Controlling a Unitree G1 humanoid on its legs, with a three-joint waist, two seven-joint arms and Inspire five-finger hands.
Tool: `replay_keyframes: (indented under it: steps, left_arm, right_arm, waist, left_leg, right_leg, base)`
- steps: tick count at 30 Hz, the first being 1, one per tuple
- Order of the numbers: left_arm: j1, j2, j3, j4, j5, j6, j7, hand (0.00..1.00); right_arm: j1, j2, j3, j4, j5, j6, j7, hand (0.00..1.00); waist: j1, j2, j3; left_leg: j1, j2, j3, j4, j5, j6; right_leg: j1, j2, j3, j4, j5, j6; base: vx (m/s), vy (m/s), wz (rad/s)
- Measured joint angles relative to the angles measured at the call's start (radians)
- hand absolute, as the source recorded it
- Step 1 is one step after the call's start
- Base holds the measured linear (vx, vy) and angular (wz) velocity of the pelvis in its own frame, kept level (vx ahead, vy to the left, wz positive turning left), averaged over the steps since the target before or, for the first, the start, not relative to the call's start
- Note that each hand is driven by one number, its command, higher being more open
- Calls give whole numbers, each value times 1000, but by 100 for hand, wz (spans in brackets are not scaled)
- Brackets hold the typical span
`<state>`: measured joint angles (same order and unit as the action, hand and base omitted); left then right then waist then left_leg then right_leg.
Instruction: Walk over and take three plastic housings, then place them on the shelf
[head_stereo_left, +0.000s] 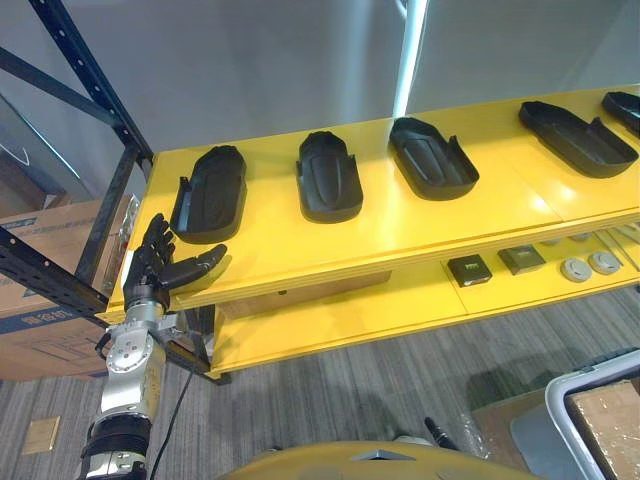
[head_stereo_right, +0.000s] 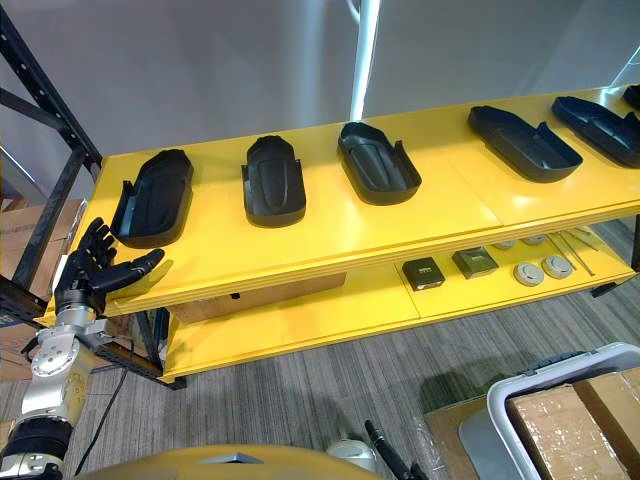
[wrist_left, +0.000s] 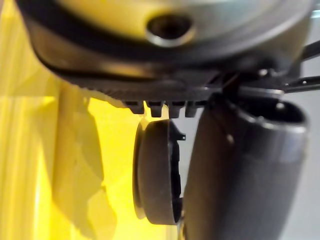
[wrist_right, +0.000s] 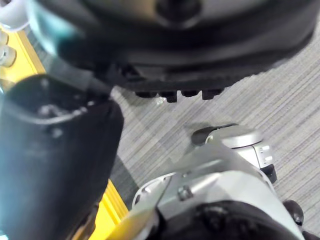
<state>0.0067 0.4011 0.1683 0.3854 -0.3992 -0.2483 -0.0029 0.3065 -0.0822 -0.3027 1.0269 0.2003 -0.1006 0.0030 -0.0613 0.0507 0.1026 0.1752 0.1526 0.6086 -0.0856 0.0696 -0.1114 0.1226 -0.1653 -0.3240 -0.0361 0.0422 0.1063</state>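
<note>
Your left hand (head_stereo_left: 158, 268) hovers at the left front corner of the shelf (head_stereo_left: 400, 225), fingers spread and released, holding nothing. The housings (head_stereo_left: 329, 176) lie in a row on the shelf, and the leftmost housing (head_stereo_left: 212, 192) is just beyond the hand. Your right hand (wrist_right: 55, 165) is above the floor, released.

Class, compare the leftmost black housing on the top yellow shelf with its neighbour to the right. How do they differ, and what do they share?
The leftmost housing lies hollow side up, showing its rim; the second housing lies hollow side up too. The leftmost housing sits nearest the open left hand; the second housing sits farther along the shelf. Both are black plastic, alike in outline, and neither is held.
</note>
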Motion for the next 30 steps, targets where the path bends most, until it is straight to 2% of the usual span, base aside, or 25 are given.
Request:
replay_keyframes:
  steps: [17,19,22,23,25,26,27,28,30]
  left_arm:
    - [0,0,-2,0,1,0,-17,100]
    - [0,0,-2,0,91,-18,113,100]
    - [0,0,-2,-13,139,-78,203,100]
    - [1,-1,-2,-53,139,-75,221,100]
    - [25,-22,-1,-278,139,-79,259,100]
    - [38,-25,-6,-415,139,-111,242,100]
    - [38,-25,-8,-470,139,-132,223,100]
    - [32,-25,-9,-560,140,-178,170,100]
    - [15,-25,-27,-653,138,-228,92,100]
  right_arm:
    - [0,0,-3,0,0,0,-1,100]
    - [0,0,-3,0,1,0,-3,100]
    - [1,0,-3,0,2,1,-11,100]
    - [1,0,-3,2,2,1,-11,100]
    - [-6,0,-10,22,2,1,-11,100]
    - [-8,0,-21,30,2,0,-12,100]
    - [-7,0,-25,33,3,0,-12,100]
    - [-9,0,-31,40,2,0,-12,100]
    - [-9,-1,-43,43,2,-1,-12,100]
  waist:
    - [-1,3,-2]
    - [-1,4,-2]
    - [0,5,-3]
    - [3,6,-3]
    - [11,1,-4]
    - [15,1,-3]
    - [16,1,-3]
    - [16,4,-5]
    - [16,15,-12]
  left_leg:
    - [1,0,0,0,0,0]
    - [2,0,0,0,0,0]
    - [2,0,0,0,0,0]
    - [1,0,-1,0,0,0]
    - [-10,-2,-9,0,1,1]
    - [-9,-3,-9,0,1,1]
    - [-8,-4,-10,0,1,1]
    - [-8,-4,-9,-1,1,1]
    - [-8,-3,-9,-3,1,1]
  right_leg:
    - [0,0,0,0,1,1]
    - [1,0,0,1,1,1]
    - [1,0,0,2,1,1]
    - [0,-1,1,4,1,1]
    - [-2,-4,-2,11,2,3]
    - [-3,-6,-2,16,1,1]
    - [-1,-7,-2,16,0,1]
    - [0,-7,-1,17,0,1]
    - [0,-6,-1,17,0,1]
  base:
    - [0,0,0]
    - [0,0,0]
    - [0,0,0]
    - [0,0,6]
    - [0,0,9]
    - [0,0,4]
    - [0,0,0]
    - [0,0,0]
    - [0,0,0]
